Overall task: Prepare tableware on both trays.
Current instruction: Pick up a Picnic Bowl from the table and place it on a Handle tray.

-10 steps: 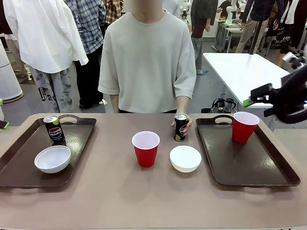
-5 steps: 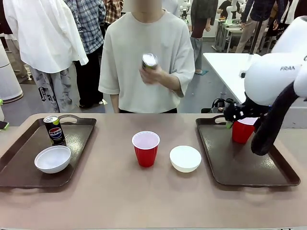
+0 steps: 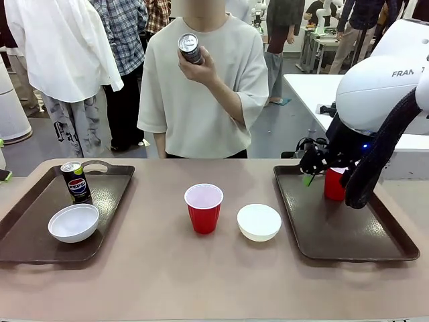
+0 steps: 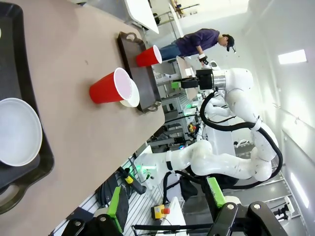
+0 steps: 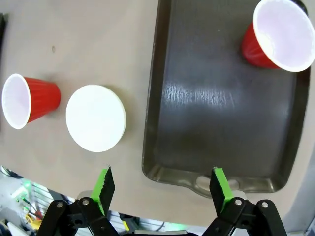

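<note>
On the left tray (image 3: 27, 228) stand a black can (image 3: 77, 181) and a white bowl (image 3: 74, 223). A red cup (image 3: 204, 208) and a second white bowl (image 3: 259, 222) sit on the bare table between the trays. The right tray (image 3: 348, 228) holds another red cup (image 3: 332, 185), partly hidden by my right arm. The person holds a second can (image 3: 190, 48) up at shoulder height. My right gripper (image 3: 312, 171) hangs open over that tray's far end (image 5: 221, 98), empty (image 5: 161, 186). My left gripper (image 4: 165, 201) is open and empty, off the table's left end.
The person stands at the far edge of the table, directly behind the middle cup. Other people and a white table stand farther back. The right wrist view looks down on the bowl (image 5: 96, 118) and both cups (image 5: 27, 101) (image 5: 275, 37).
The person has lifted the can off the table near the right tray up to shoulder height. My right arm has swung in from the right, over the right tray's far end.
</note>
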You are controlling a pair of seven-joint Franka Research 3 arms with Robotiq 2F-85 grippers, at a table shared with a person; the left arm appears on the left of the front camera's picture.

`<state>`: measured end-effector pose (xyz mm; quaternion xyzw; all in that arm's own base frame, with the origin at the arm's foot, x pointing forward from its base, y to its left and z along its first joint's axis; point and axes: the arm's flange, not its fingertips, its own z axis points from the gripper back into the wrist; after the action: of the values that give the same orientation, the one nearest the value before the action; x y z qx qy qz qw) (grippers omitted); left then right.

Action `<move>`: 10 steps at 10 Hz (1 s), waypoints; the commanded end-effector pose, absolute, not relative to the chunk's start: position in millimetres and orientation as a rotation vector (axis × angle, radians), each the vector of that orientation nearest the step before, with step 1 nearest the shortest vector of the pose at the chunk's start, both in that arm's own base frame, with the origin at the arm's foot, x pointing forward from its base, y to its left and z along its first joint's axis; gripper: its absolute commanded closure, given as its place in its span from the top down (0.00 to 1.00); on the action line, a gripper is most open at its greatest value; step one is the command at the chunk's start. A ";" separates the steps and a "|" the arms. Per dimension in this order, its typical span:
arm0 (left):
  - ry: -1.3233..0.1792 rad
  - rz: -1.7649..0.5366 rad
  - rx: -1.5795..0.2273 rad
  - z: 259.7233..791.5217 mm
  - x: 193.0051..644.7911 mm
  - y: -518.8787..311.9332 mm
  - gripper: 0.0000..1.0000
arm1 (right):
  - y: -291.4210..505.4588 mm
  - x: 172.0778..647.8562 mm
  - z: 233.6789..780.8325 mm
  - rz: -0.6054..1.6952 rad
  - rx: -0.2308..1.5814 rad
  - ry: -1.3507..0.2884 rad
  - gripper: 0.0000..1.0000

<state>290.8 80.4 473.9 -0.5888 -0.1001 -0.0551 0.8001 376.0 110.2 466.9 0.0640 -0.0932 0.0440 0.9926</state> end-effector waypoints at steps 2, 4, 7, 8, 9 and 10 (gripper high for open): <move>-0.239 -0.135 -1.280 474.7 293.2 80.9 0.83 | 110.2 376.0 466.9 0.088 0.128 -0.187 1.00; -0.239 -0.135 -1.280 474.7 293.2 80.9 0.83 | 108.7 366.6 452.6 0.148 0.145 -0.200 1.00; -0.239 -0.135 -1.280 474.7 293.2 80.9 0.83 | 52.1 303.8 426.1 0.152 0.231 -0.190 1.00; -0.239 -0.135 -1.280 474.7 293.2 80.9 0.83 | 27.2 265.2 419.0 0.160 0.255 -0.168 1.00; -0.239 -0.135 -1.280 474.7 293.2 80.9 0.83 | 11.3 243.7 415.2 0.134 0.296 -0.187 1.00; -0.239 -0.135 -1.280 474.7 293.2 80.9 0.83 | 1.0 241.2 408.3 0.112 0.295 -0.183 1.00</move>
<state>291.4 80.3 473.7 -0.5884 -0.0998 -0.0553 0.8005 330.0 16.6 483.3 0.1355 -0.0865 0.0618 0.9851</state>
